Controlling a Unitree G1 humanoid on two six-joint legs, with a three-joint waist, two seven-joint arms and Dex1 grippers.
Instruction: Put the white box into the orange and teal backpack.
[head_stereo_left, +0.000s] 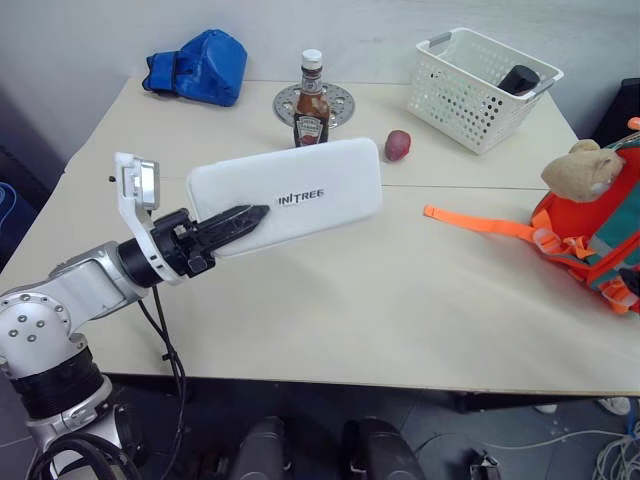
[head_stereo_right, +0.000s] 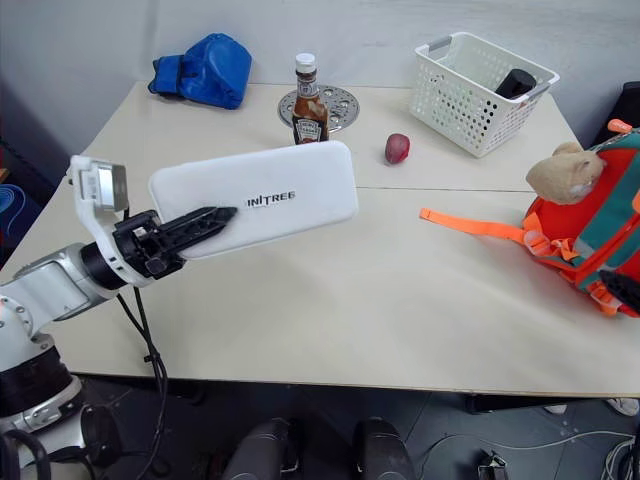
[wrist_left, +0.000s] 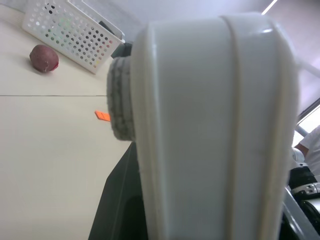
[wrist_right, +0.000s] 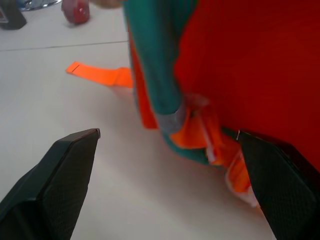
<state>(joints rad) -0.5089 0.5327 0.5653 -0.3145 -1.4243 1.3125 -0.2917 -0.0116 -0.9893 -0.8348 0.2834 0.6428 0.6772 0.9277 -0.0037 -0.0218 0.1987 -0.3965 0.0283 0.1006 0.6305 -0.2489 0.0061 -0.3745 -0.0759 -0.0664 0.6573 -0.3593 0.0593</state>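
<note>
My left gripper reaches out from eight o'clock, forearm nearly level, fingers clamped on the near end of the white box, which I'm holding clear above the table, its long side running toward two o'clock. My right gripper sits low beside the orange and teal backpack, fingers spread wide with nothing between them, one black pad over bare tabletop. The backpack lies at three o'clock on the table's right edge, one tan plush toy on top, one orange strap trailing toward the centre. Count at the far side: one ketchup bottle standing at twelve in front of one metal disc, one reddish fruit, one white basket at one o'clock, one blue bundle at eleven. Pale beige table with a seam across it, grey wall behind, cables on the floor
</note>
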